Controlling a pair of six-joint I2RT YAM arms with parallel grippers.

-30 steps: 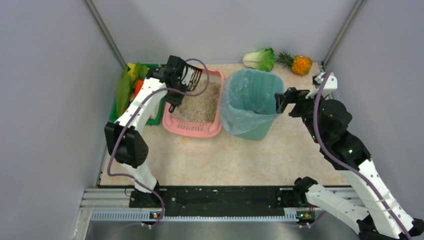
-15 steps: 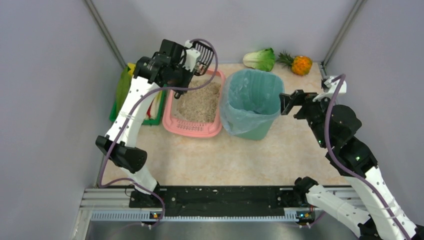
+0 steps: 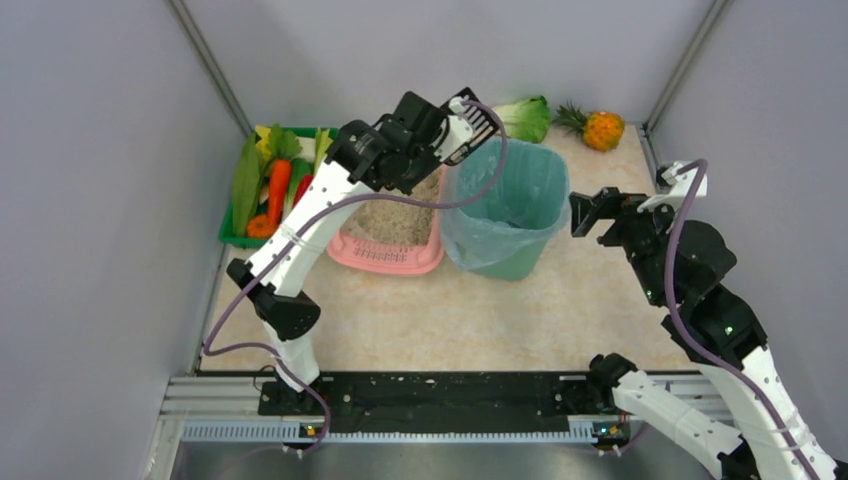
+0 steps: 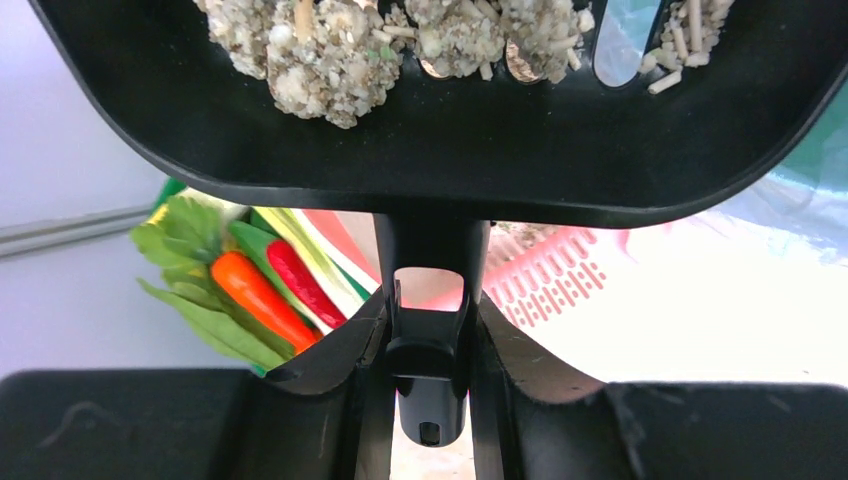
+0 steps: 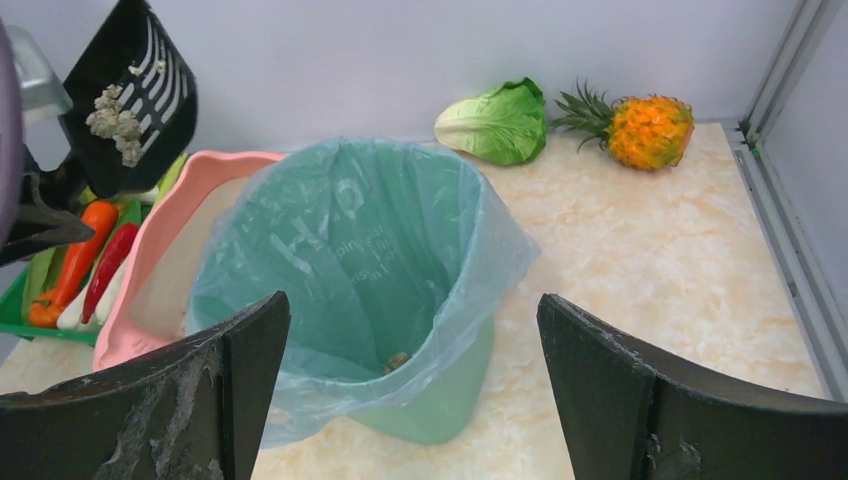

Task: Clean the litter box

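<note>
So this one caught the dump step of a scoop run. The left gripper (image 4: 428,335) was clamped tight on the handle of the black slotted scoop (image 3: 470,122), and the left wrist view showed a few clumps (image 4: 330,50) sitting in the scoop with loose pellets around them. From above, the scoop hung up in the air right around the far left corner of the teal bag-lined bin (image 3: 500,258). In the right wrist view it looked more like it was off to the left of the bin's mouth than properly over it, so I'd say it wasn't quite in position to tip. The litter box (image 3: 390,262) sat on the table between the green vegetable crate (image 3: 232,236) and the bin, pressed up against the bin or near enough (I couldn't tell if they touched). Its grille end faced the arms, and there was plenty of litter inside. The right gripper (image 5: 415,385) was doing nothing much, with its jaws spread wide and empty, parked just to the right of the bin and looking into it. My guess for the next move was to bring the scoop further over the bag opening and then roll the wrist so the clumps slid off inside. It would need to go gently, or the clumps could bounce off the rim onto the table or back into the box.
</note>
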